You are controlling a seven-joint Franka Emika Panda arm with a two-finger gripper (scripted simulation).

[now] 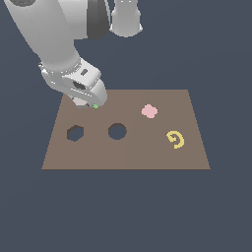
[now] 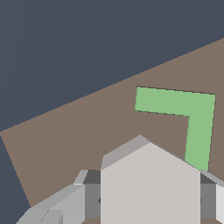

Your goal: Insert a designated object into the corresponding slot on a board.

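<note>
The pale grey-white hexagonal block sits between my gripper's grey fingers in the wrist view, and the gripper is shut on it. In the exterior view the gripper is low over the far part of the brown board, toward the exterior view's left, and it hides most of the block. The dark hexagonal slot lies nearer the camera than the gripper and slightly toward the exterior view's left. I cannot tell whether the block touches the board.
A round hole lies to the exterior view's right of the slot. A pink lobed piece and a yellow G-shaped piece lie on the board's right half. A flat green L-shaped piece lies beside the gripper, its tip showing in the exterior view.
</note>
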